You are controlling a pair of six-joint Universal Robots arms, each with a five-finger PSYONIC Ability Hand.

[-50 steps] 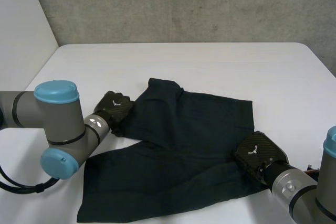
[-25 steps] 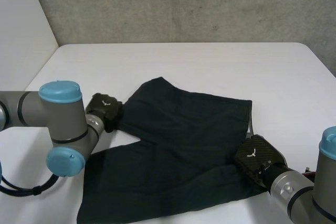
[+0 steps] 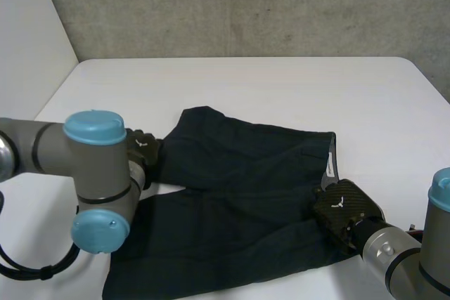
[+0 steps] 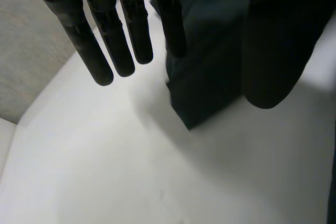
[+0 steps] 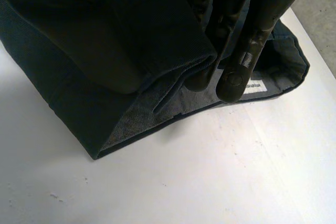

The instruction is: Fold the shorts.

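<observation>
Dark navy shorts (image 3: 239,187) lie spread on the white table (image 3: 281,82), legs toward my left arm, waistband toward my right. My left hand (image 3: 144,149) sits at the far leg's hem. In the left wrist view its fingers (image 4: 105,45) are straight and spread, with the hem corner (image 4: 205,77) lying on the table between fingers and thumb, ungripped. My right hand (image 3: 344,209) is at the waistband edge. In the right wrist view its fingers (image 5: 247,35) curl over a raised fold of waistband (image 5: 157,51) and clamp it against the thumb. A white label (image 5: 253,85) shows inside.
A grey concrete wall (image 3: 246,5) runs behind the table. My left arm's elbow (image 3: 98,173) hangs over the near leg of the shorts. Bare table lies beyond the shorts and to their right.
The far leg, folded over a second ago, now lies flatter and has been drawn toward my left arm. The waistband at my right hand has opened, showing its inner side.
</observation>
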